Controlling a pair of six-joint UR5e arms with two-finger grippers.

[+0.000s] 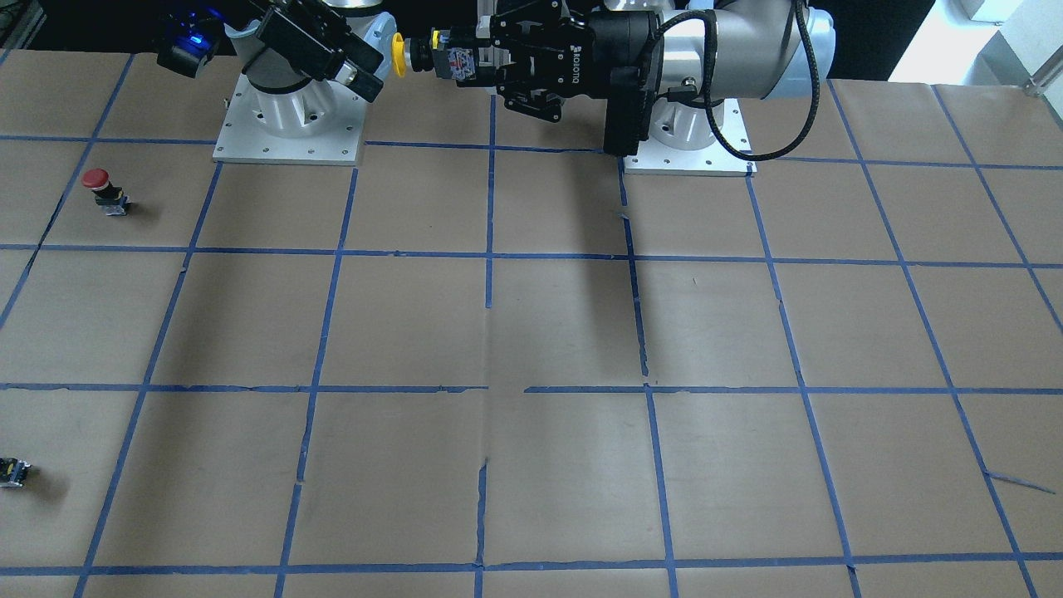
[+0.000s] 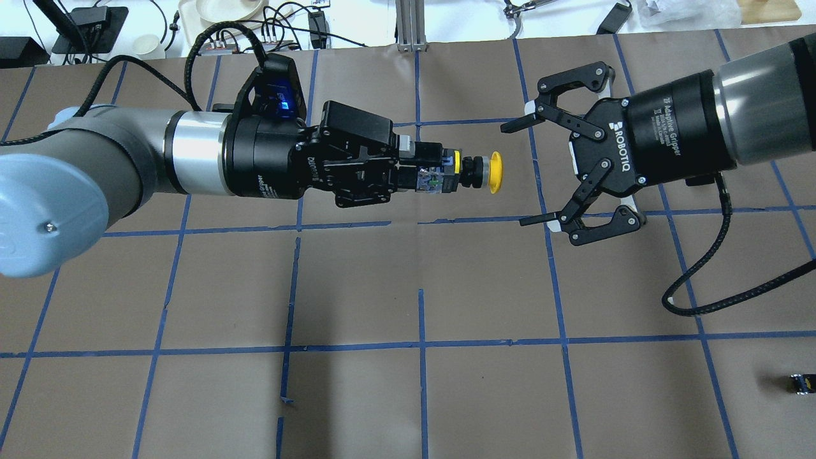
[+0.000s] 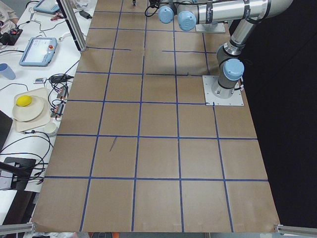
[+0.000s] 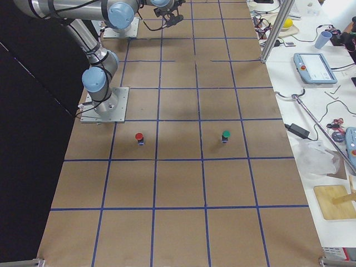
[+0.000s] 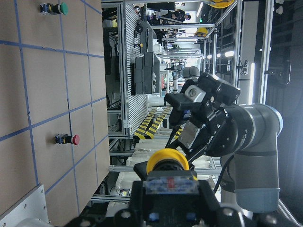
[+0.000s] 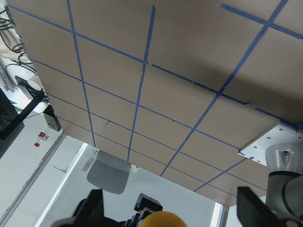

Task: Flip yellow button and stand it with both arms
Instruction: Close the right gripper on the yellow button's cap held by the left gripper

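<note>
**Overhead exterior: yellow button held off the bench, between two hands**

Overhead exterior view. The left hand (image 2: 422, 173) comes in from the view's left, reaching level across the bench (image 2: 357, 287). Its fingers are clamped on the black and silver body of the yellow button (image 2: 470, 172). The button lies on its side in the air, with its cap pointing away from the left hand and toward the right hand (image 2: 519, 173).

The right hand comes in from the view's right with its fingers spread wide, one tip above the button's line and one below. The cap sits just short of those tips, and a gap shows between them, so there is no contact.

Front-facing view. The button (image 1: 413, 56) shows at the top of the frame, near the arm bases. The left hand (image 1: 465, 62) is on the view's right. A shadow falls on the bench below it.

Left wrist view. The yellow cap (image 5: 167, 161) is dead ahead, with the switch body gripped underneath. The open right hand (image 5: 189, 124) faces it from beyond.

Right wrist view. The cap (image 6: 161, 220) shows at the bottom edge, between two spread black fingers (image 6: 91, 208).

Elsewhere on the bench, all well apart from the hands:
- A red-capped button (image 4: 139, 137) stands upright.
- A green-capped button (image 4: 225, 136) stands two taped squares over.
</note>
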